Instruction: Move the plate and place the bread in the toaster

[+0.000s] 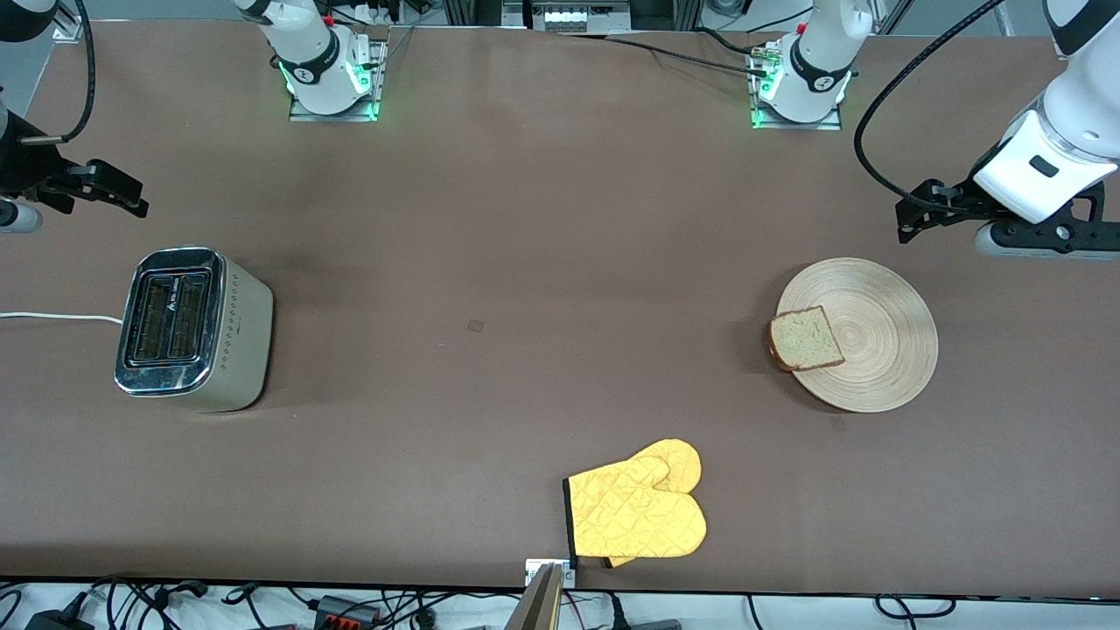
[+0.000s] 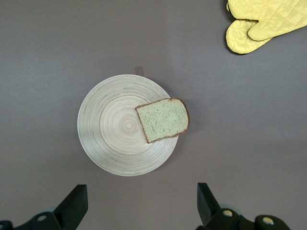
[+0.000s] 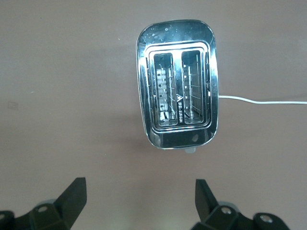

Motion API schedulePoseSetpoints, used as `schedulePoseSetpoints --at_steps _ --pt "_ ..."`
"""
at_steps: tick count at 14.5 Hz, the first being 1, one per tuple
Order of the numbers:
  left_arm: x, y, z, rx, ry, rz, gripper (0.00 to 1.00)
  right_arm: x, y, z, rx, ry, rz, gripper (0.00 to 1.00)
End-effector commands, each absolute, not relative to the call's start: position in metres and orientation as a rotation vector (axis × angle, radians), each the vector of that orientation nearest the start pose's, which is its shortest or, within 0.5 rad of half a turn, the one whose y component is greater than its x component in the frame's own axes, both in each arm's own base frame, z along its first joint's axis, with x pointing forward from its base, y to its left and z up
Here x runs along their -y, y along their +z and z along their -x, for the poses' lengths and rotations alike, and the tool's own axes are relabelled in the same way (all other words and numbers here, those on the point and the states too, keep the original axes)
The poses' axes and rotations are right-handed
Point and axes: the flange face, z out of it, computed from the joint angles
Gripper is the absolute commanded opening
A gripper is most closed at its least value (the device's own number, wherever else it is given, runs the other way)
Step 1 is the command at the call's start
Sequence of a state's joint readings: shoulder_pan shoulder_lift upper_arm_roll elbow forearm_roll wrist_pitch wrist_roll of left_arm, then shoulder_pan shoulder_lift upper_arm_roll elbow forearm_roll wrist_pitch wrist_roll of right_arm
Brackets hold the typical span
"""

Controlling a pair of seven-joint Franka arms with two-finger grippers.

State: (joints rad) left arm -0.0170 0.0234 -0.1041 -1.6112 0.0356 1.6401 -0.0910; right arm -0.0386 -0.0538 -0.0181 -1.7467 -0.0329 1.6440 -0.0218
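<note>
Left gripper (image 2: pixel 139 203): fingers apart, empty, high over table beside wooden plate (image 1: pixel 884 297). Right gripper (image 3: pixel 139 201): fingers apart, empty, over table beside toaster (image 1: pixel 194 328).

Bread slice (image 1: pixel 805 339): on plate, overhanging rim on toaster side. Toaster: well apart, at right arm's end; 2 slots empty.

Risks:
- Plate moved abruptly: overhanging slice likely slides off.
- Hard pinch: bread tears.
- Slice misaligned: jams on slot edge.
- Oven mitts (image 1: pixel 637 512): clear of path.

Markings: small logo between slots, unreadable.

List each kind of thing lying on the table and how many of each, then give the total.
Plate: 1
Bread slice: 1
Toaster: 1
Yellow oven mitts: 2
Total: 5
</note>
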Motion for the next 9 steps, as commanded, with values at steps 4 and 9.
schedulePoseSetpoints --at_steps 4,9 --pt "0.060 0.602 -0.561 -0.034 -0.011 3.116 1.00 0.031 0.577 -0.539 -0.015 0.070 3.164 1.00" --pt "0.054 0.597 -0.564 -0.038 0.011 3.115 1.00 0.028 0.571 -0.546 -0.007 0.040 3.164 1.00"
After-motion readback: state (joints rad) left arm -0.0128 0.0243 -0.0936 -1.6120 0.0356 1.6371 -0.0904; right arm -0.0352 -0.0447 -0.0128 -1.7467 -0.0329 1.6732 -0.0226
